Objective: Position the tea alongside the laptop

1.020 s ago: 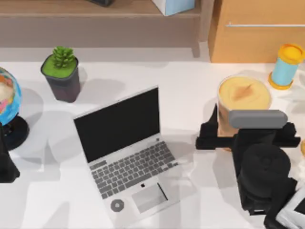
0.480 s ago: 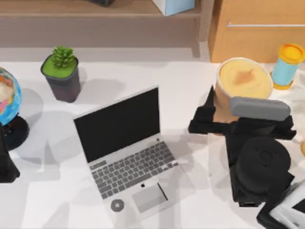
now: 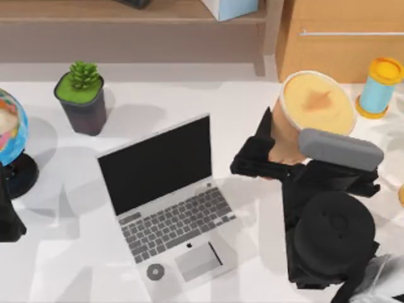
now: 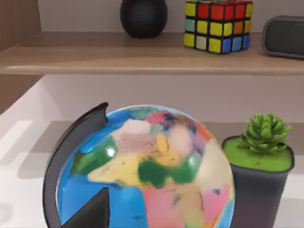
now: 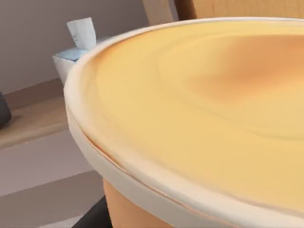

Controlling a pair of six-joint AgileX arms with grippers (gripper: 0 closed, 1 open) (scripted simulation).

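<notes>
Since a second ago the tea (image 3: 310, 104) and the right tool (image 3: 278, 154) gripping it have shifted toward the top view's left and up the picture, nearer the laptop (image 3: 165, 205), which has not moved. The cup now leans, its long axis tilted so the pale rim and creamy top point up and toward the back right, the tapered base toward the laptop side. The right tool's dark fingers (image 3: 255, 158) are closed around the cup's lower orange-tan side, one showing at its left. The tea sits to the right of the laptop's black screen, well apart from it, with bare table (image 3: 240, 113) between. In the right wrist view the creamy top (image 5: 204, 104) and pale rim loom close. The laptop stands open, screen facing the front right, keyboard and trackpad toward the front. The left tool rests at the table's left edge beside the globe (image 3: 9, 129); whether it is open I cannot tell.
</notes>
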